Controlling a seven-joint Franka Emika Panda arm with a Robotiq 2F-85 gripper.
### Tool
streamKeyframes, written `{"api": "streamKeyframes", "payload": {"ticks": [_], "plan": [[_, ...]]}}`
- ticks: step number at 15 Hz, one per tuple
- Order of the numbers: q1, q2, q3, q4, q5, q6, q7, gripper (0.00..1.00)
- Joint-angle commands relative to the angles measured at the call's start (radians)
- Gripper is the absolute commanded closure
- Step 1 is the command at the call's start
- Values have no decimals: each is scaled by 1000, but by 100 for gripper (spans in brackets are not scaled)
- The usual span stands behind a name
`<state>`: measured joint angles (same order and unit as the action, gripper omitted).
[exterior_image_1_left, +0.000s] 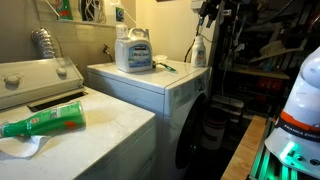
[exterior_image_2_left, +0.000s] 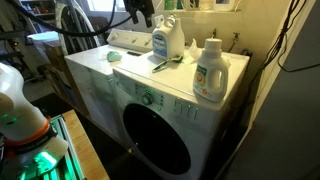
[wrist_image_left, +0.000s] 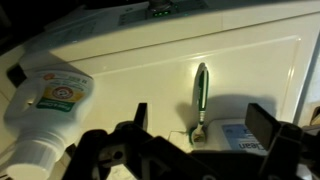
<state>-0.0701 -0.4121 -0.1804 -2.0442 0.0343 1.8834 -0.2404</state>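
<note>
My gripper (wrist_image_left: 201, 115) is open and empty. It hangs high above the front-loading white machine (exterior_image_2_left: 190, 100), and shows in both exterior views (exterior_image_1_left: 206, 14) (exterior_image_2_left: 143, 10). In the wrist view a green-handled brush (wrist_image_left: 200, 95) lies on the machine's top directly below, between my fingers. It also shows in both exterior views (exterior_image_1_left: 165, 67) (exterior_image_2_left: 160, 65). A white detergent bottle (wrist_image_left: 45, 105) (exterior_image_2_left: 209, 72) (exterior_image_1_left: 199, 50) stands to one side of the brush. A large blue-labelled jug (wrist_image_left: 240, 135) (exterior_image_2_left: 168, 40) (exterior_image_1_left: 133, 50) stands on the other side.
A green bottle (exterior_image_1_left: 45, 122) lies on its side on the neighbouring top-loading washer (exterior_image_1_left: 100, 130), next to a white cloth (exterior_image_1_left: 25, 148). A shelf with small items (exterior_image_1_left: 90, 20) runs along the wall. Cluttered racks (exterior_image_1_left: 260, 50) stand beyond the machines.
</note>
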Motion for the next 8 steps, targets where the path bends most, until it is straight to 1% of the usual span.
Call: {"api": "streamKeyframes", "payload": {"ticks": [1, 3, 6, 8], "plan": [[-58, 39, 6, 57, -85, 28, 82, 0], [-85, 62, 6, 73, -131, 86, 126, 0], [-111, 117, -2, 107, -165, 154, 173, 0], [-128, 159, -8, 138, -177, 177, 215, 0]]}}
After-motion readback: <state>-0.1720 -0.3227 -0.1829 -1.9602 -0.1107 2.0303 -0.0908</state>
